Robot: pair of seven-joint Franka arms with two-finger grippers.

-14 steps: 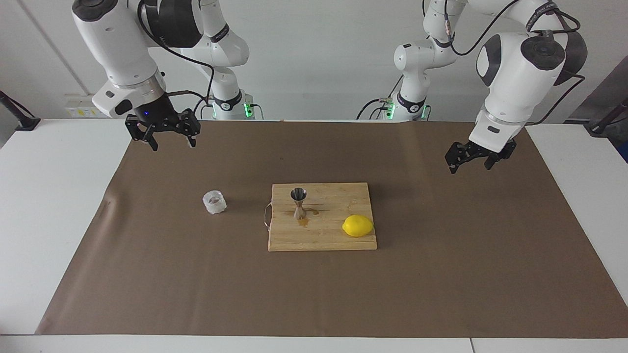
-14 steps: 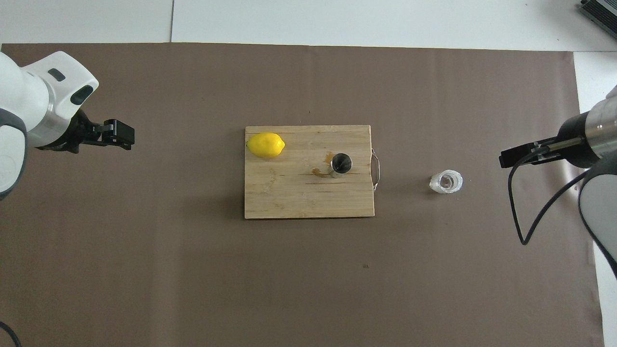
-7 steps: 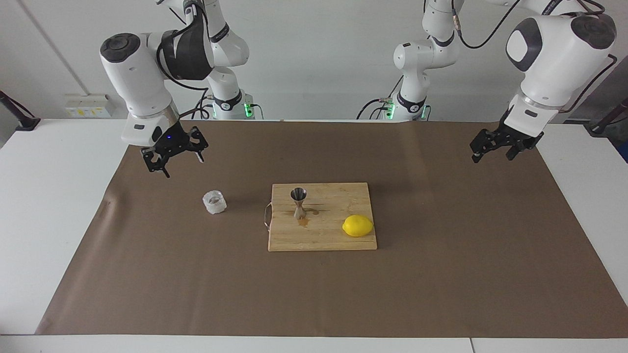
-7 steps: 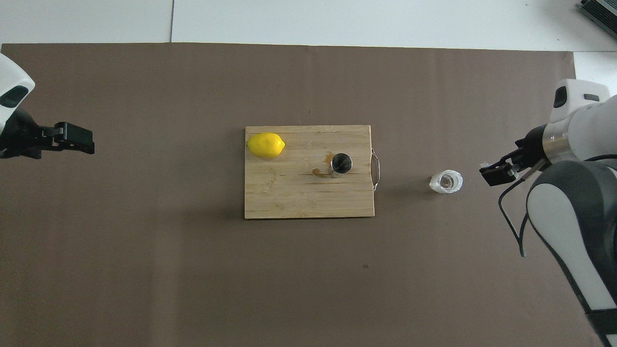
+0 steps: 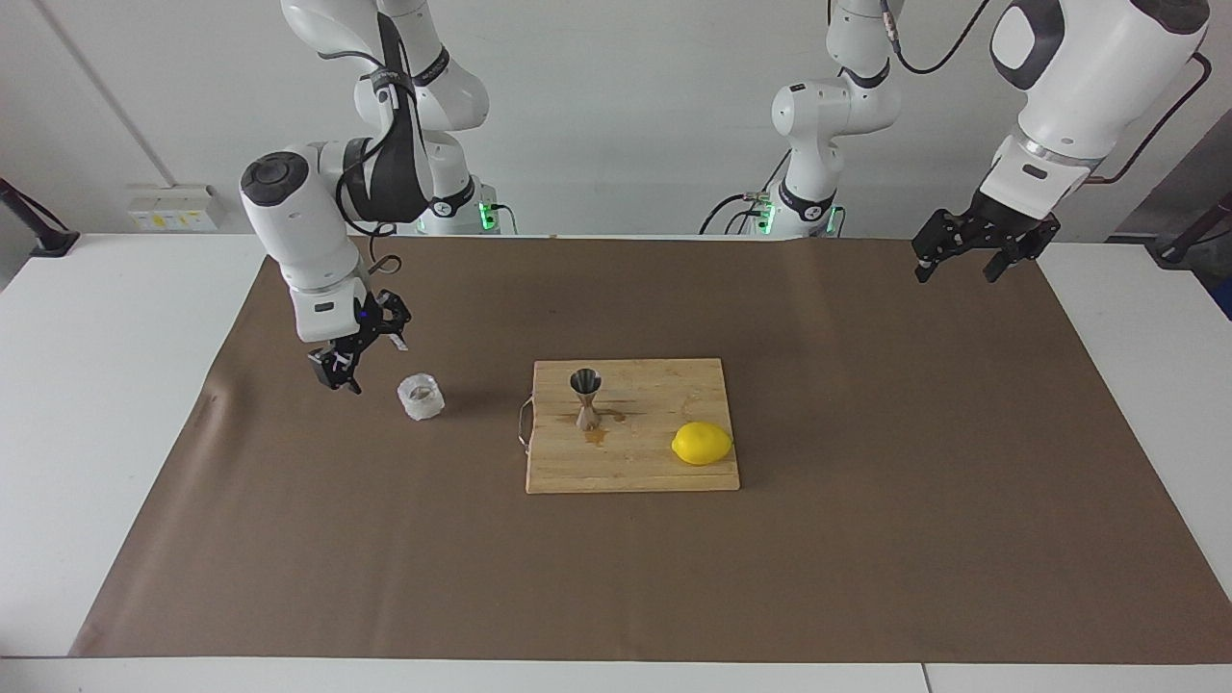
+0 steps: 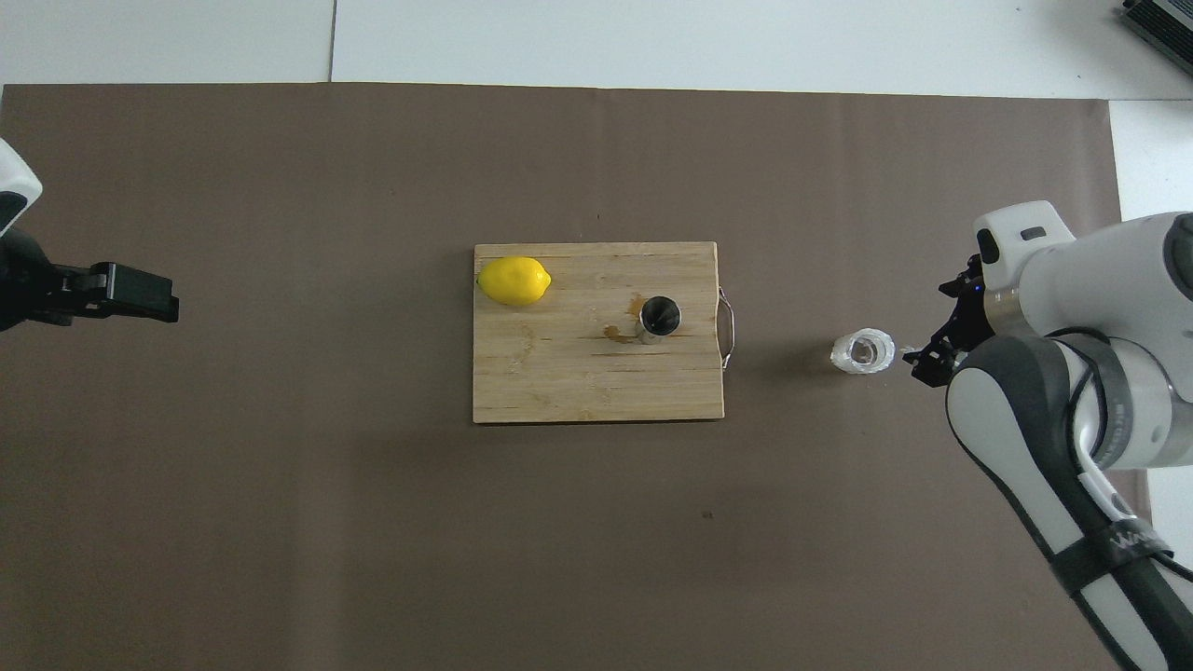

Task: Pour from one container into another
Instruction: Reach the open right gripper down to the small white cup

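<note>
Now right pincer point(image 5: 367, 354) (released) hangs just beside cup point(image 5: 421, 397); left pincer point(image 5: 963, 255) released.

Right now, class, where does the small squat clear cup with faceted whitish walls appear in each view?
Facing view: the small squat clear cup stands on the brown mat, left of centre, beside the wooden cutting board.
Overhead view: the cup is right of centre.
Shared landmark: the board's wire handle, on the edge facing the cup.
</note>
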